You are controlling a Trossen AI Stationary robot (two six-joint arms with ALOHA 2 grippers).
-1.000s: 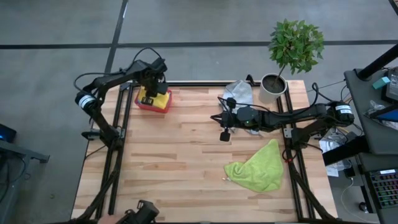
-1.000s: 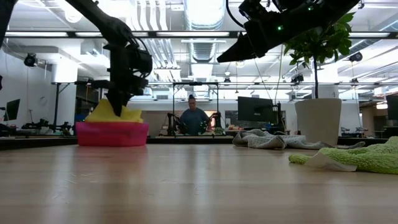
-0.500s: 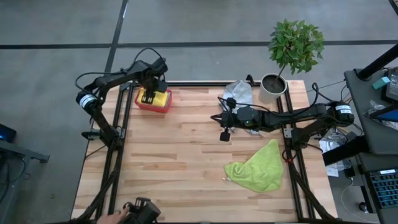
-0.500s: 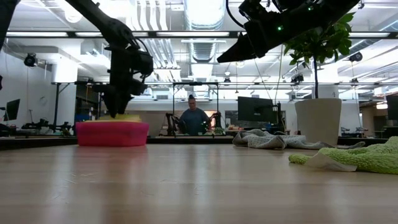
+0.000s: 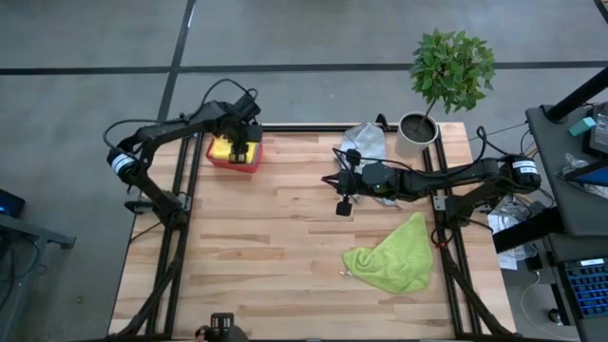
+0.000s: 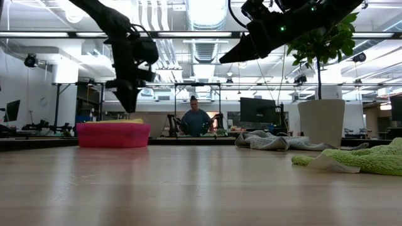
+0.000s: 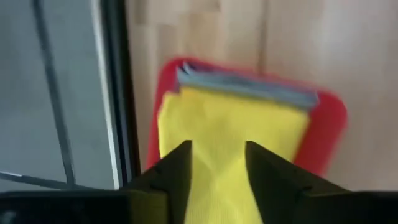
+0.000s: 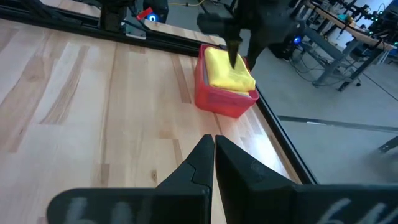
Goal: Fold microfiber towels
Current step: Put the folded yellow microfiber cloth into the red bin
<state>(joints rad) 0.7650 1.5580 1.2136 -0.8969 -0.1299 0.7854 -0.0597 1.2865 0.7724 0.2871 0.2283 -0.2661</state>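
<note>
A folded yellow towel (image 7: 230,121) lies flat in the pink-red bin (image 5: 233,167) at the table's far left, on top of a blue-grey folded cloth (image 7: 249,84). My left gripper (image 7: 217,158) hovers open just above the yellow towel, with nothing between its fingers. A crumpled lime green towel (image 5: 391,256) lies on the table at the near right. A grey towel (image 5: 366,141) is heaped by the far edge. My right gripper (image 5: 343,205) hangs shut over the table's middle, above the wood, holding nothing.
A potted plant (image 5: 446,76) stands at the far right corner beside the grey towel. Bare wood spans the table's middle and near left. In the low view a person (image 6: 196,119) sits in the room beyond the table.
My left gripper has let go of the yellow towel, which stood in a peak above the bin's rim. The towel has dropped and now lies flat in the bin. The gripper dipped, then rose clear of the bin, drifted a little toward the table's right and rolled.
</note>
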